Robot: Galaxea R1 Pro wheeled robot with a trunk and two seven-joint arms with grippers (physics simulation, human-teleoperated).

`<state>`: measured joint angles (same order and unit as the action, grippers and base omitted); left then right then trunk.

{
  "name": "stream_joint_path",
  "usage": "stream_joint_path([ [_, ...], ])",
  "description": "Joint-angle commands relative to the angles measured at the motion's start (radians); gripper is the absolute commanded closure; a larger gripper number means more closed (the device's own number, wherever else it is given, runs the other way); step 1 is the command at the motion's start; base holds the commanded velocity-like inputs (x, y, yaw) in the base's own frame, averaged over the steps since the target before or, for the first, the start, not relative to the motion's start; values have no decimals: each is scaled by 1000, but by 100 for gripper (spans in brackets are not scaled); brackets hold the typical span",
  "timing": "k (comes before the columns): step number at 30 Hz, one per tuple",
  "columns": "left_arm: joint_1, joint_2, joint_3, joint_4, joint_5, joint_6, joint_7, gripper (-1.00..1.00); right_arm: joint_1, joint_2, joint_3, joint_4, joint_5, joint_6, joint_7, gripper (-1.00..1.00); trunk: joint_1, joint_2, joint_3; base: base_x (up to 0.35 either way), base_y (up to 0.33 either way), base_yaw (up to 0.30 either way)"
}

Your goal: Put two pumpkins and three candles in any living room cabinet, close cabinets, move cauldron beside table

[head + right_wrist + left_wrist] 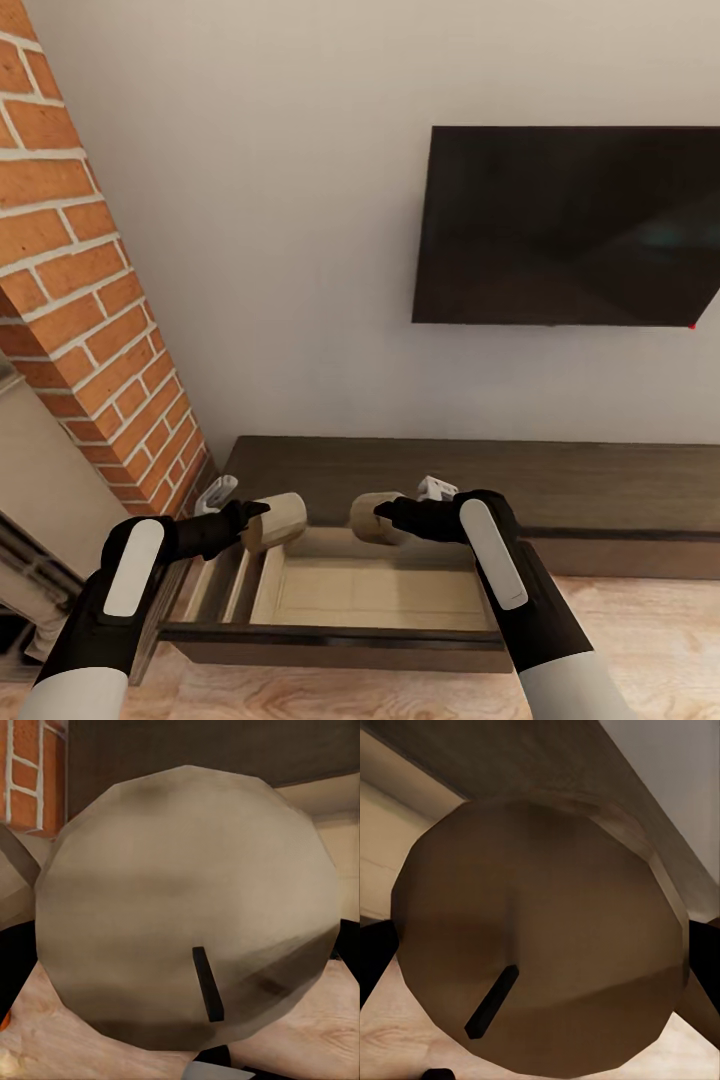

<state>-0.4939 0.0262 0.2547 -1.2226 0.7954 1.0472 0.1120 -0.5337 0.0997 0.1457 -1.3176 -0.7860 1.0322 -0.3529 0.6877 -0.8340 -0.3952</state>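
Head view shows us facing a long low dark-brown wooden cabinet set against a pale wall, under a black wall-mounted television, with a red brick column to our left. One compartment of the cabinet stands open directly below our arms, its pale beige interior facing up at us and its dark front panel nearest to us.

Our left hand is closed around a short stubby beige-tan cylindrical candle. Our right hand is closed around a second beige-tan candle. Both candles lie on their sides, long axes roughly level, flat ends turned toward each other across a small gap, not touching. Each hand holds its candle from the outer side.

Both candles hang above the rear part of the open compartment, near the edge of the cabinet's top. The space they must go into lies straight beneath them, so we judge the coming move to be a lowering one. Both arms look about equally near.

Left wrist view shows the left candle's round end close up, with a dark wick; right wrist view shows the right candle's end likewise.
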Motion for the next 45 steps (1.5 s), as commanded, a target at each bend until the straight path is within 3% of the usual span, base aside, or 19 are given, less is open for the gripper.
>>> stream_joint_path([
  [1, 0, 0, 0, 0, 2, 0, 0, 100, 0, 0, 0, 0, -5, -1, 0, 100, 0, 0, 0, 211, 1, 1],
  [9, -1, -7, -3, 2, -6, -1, 7, 100, 0, 1, 7, 23, 2, -1, -8, 100, 0, 0, 0, 107, 0, 0],
  [11, -2, -9, -29, 21, -11, -4, 27, 100, -3, 3, 10, 55, 6, -1, -18, 100, 0, 0, 0, 10, 0, 0],
  [15, -4, -11, -115, 53, -14, -20, 141, 100, -11, 13, 12, 108, 11, -1, -73, 100, 0, 0, 0, 3, 0, 0],
  [17, -4, -14, -136, 58, -14, -26, 222, 100, -13, 25, 12, 118, 11, -2, -112, 100, 0, 0, 0, 0, 0, 0],
  [21, -7, -53, -150, 86, -16, -39, 348, 100, -14, 40, 11, 153, 12, -4, -166, 100, 0, 0, 0, 0, 0, 0],
  [26, -8, -85, -153, 113, -17, -75, 431, 100, -14, 42, 14, 163, 14, -43, -182, 100, 0, 0, 0, 0, 0, 0],
  [32, -9, -121, -188, 166, -19, -142, 455, 100, -14, 43, 83, 184, 14, -66, -207, 100, 0, 0, 0, 0, 0, 0],
  [35, -9, -126, -207, 172, -19, -148, 455, 100, -14, 46, 91, 189, 15, -65, -209, 100, 0, 0, 0, 0, 0, 0],
  [45, -9, -123, -213, 173, -19, -147, 442, 100, -16, 46, 94, 191, 12, -55, -210, 100, 0, 0, 0, 163, 0, 0],
])
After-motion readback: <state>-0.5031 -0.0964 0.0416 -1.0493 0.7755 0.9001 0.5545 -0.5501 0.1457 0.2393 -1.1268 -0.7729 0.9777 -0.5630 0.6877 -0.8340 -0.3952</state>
